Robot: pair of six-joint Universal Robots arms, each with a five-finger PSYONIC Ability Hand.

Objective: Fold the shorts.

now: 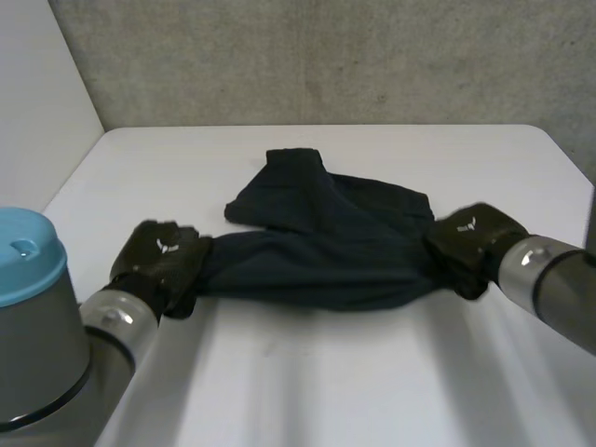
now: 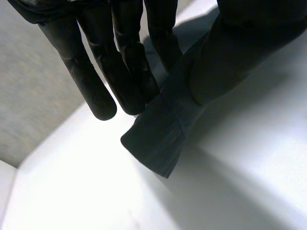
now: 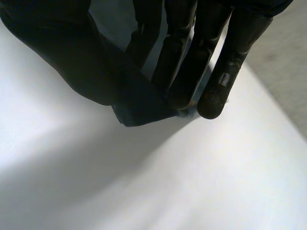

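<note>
Dark navy shorts (image 1: 321, 237) lie across the middle of the white table (image 1: 307, 372), partly bunched, with a leg folded up toward the far side. My left hand (image 1: 158, 256) holds the shorts' left end; in the left wrist view its fingers (image 2: 98, 91) and thumb pinch the cloth, and the elastic waistband corner (image 2: 156, 139) hangs below them. My right hand (image 1: 470, 240) is at the right end; in the right wrist view the thumb presses a fold of cloth (image 3: 141, 108) against the fingers (image 3: 218, 91).
A grey wall stands behind the table's far edge (image 1: 326, 126). A white panel (image 1: 37, 102) borders the left side. Bare tabletop stretches in front of the shorts toward the near edge.
</note>
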